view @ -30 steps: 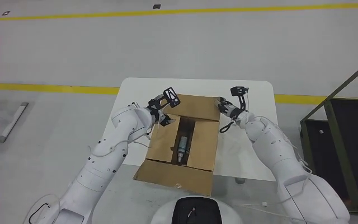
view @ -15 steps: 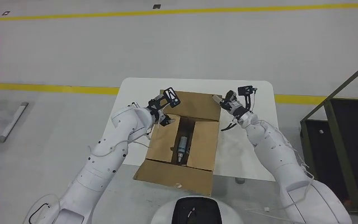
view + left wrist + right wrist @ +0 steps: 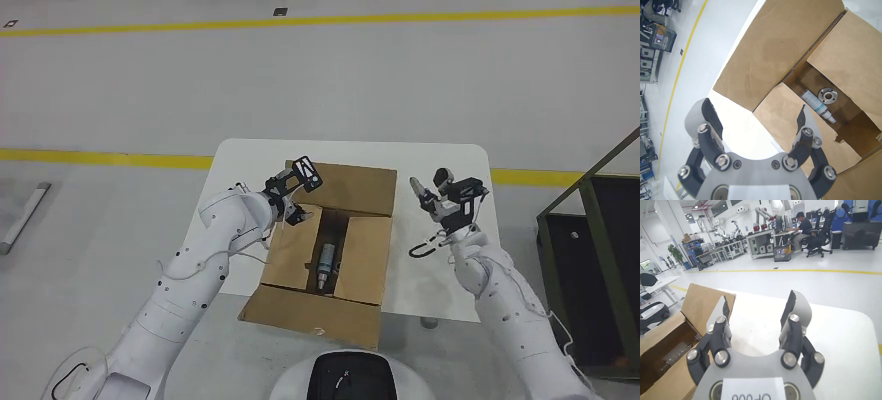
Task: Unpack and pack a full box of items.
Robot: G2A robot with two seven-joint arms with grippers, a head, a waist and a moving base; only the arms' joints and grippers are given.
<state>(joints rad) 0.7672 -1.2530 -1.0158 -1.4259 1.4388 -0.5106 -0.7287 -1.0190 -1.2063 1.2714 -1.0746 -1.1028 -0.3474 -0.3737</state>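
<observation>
Hovering beside the open box [image 3: 365, 250], the left hand [image 3: 754, 107] and right hand [image 3: 758, 297] are both spread apart

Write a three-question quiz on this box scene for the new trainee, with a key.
1. True or false: the left gripper and the right gripper are both open and hold nothing.
2. Which lies beside the bottle inside the box? A) a metal flange B) a roll of tape C) a mug
3. Fill in: the right gripper hovers over the bare ___, beside the box.
Key: 1 true; 2 A; 3 table.
</observation>
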